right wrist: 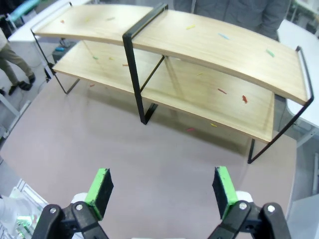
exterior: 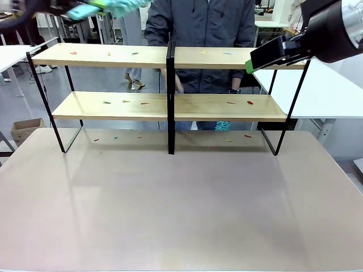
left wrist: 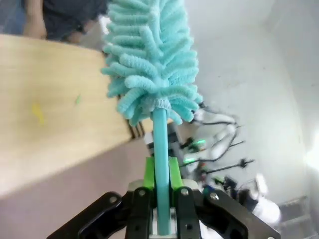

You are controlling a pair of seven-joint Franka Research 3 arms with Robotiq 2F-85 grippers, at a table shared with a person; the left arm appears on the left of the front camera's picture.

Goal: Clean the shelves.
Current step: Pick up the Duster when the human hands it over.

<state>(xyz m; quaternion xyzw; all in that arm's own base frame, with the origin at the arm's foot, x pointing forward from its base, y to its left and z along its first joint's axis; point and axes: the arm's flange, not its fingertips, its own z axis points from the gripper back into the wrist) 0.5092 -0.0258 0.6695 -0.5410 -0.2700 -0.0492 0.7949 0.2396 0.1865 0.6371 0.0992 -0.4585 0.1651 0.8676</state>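
The shelves (exterior: 113,55) stand across the far half of the table, two light wooden boards on a black frame (exterior: 170,96) with a central upright. Small coloured scraps (exterior: 249,102) lie on both boards and on the table under them. My left gripper (left wrist: 160,194) is shut on the handle of a fluffy teal duster (left wrist: 149,59), held high above the top board's left end (exterior: 108,7). In the left wrist view the duster head hangs beside a wooden board (left wrist: 50,109). My right gripper (right wrist: 162,191) is open and holds nothing, in the air off the shelves' right end (exterior: 266,56).
A person in a dark jacket (exterior: 198,22) stands right behind the shelves. Something teal (exterior: 222,126) shows behind the lower board. White tables (exterior: 323,90) flank the shelves, and a cardboard box (exterior: 25,129) sits on the floor at the left. The near tabletop (exterior: 181,209) is bare.
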